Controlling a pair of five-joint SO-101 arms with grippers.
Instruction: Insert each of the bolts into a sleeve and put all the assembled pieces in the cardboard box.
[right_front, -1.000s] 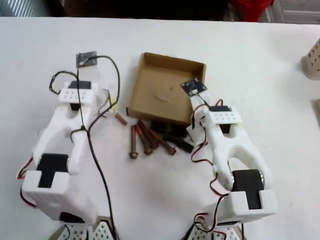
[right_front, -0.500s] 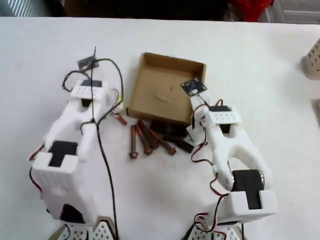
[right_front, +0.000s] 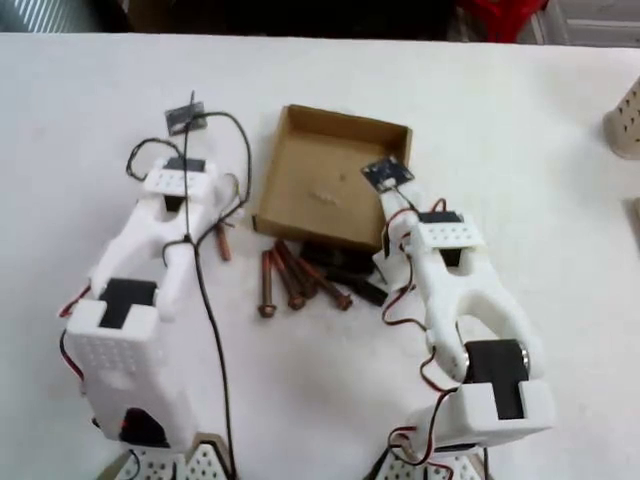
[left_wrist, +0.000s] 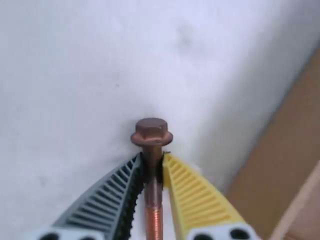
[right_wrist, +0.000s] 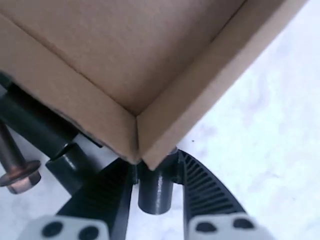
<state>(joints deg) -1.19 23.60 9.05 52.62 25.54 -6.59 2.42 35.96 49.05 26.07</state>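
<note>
Overhead: white table (right_front: 530, 160), cardboard box (right_front: 308, 170) ctr, bolts (right_front: 290, 275) beside; dark bkgd (right_front: 300, 15).

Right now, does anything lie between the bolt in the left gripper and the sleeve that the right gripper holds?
Yes. Between the bolt in the left gripper and the sleeve in the right gripper, loose bolts and loose sleeves lie on the table, just in front of the cardboard box.
</note>
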